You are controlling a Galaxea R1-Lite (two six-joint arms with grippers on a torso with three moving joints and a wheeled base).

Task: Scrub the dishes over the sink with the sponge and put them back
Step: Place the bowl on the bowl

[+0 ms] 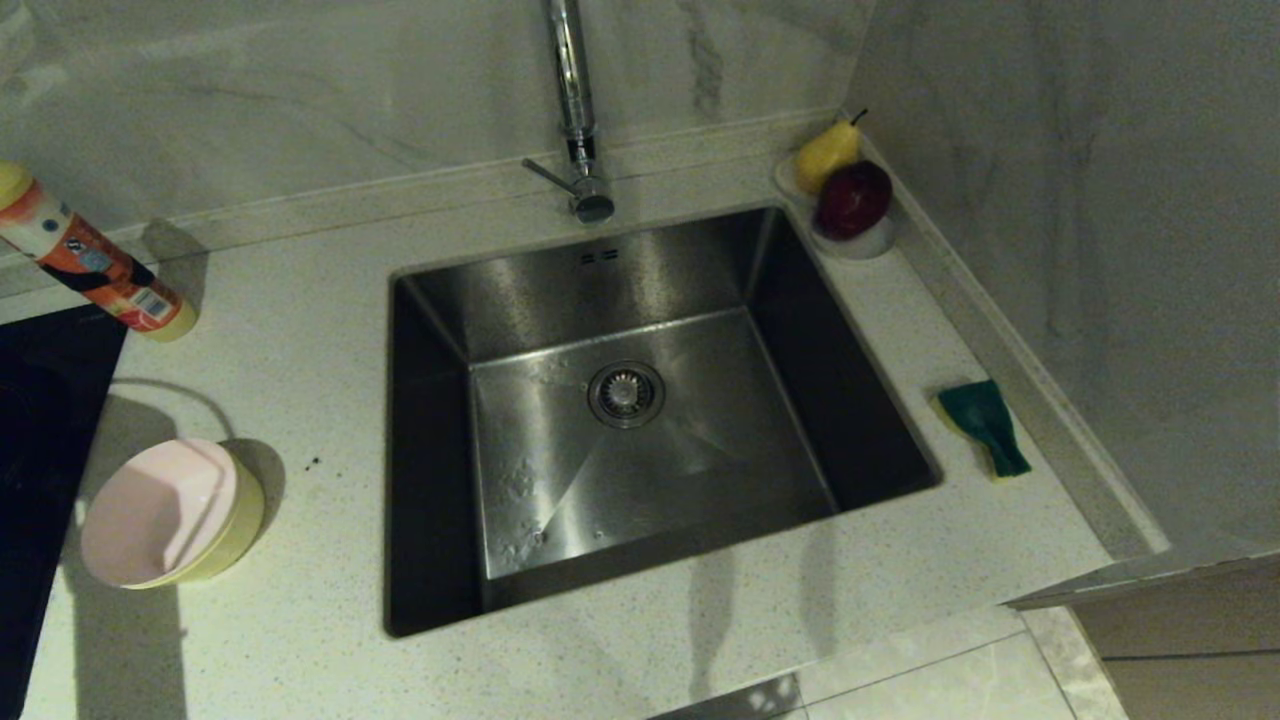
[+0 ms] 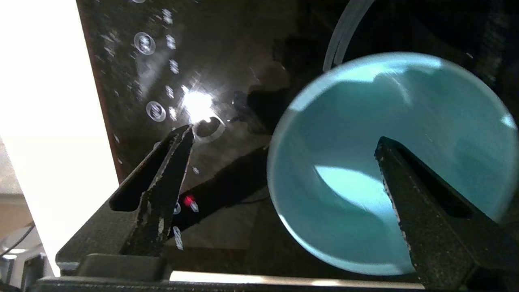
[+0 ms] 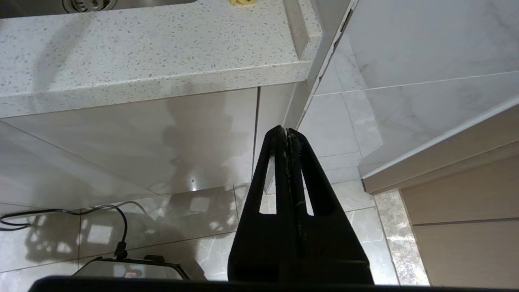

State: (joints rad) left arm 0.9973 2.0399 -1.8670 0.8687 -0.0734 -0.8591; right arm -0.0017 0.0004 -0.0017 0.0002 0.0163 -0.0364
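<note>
1. Left gripper (image 2: 284, 142): jaws spread wide and holding nothing, above the light blue bowl (image 2: 389, 162), which sits on a glossy black surface (image 2: 227, 61).
2. Right gripper (image 3: 287, 132): jaws pressed together, empty, hanging higher than the counter, in front of its edge (image 3: 154, 87).
3. Pink bowl (image 1: 160, 510): nested in the yellow bowl (image 1: 235, 525), tilted, on the counter left of the sink (image 1: 560, 290).
4. Sponge (image 1: 985, 425): green face up, right of the sink.

The sink (image 1: 640, 420) sits mid-counter, tap (image 1: 575, 110) behind it. 2 nested bowls (image 1: 170, 515) lie left, bottle (image 1: 90, 262) behind them. Right: sponge (image 1: 985, 425); fruit dish (image 1: 850, 195) in the back corner.
</note>
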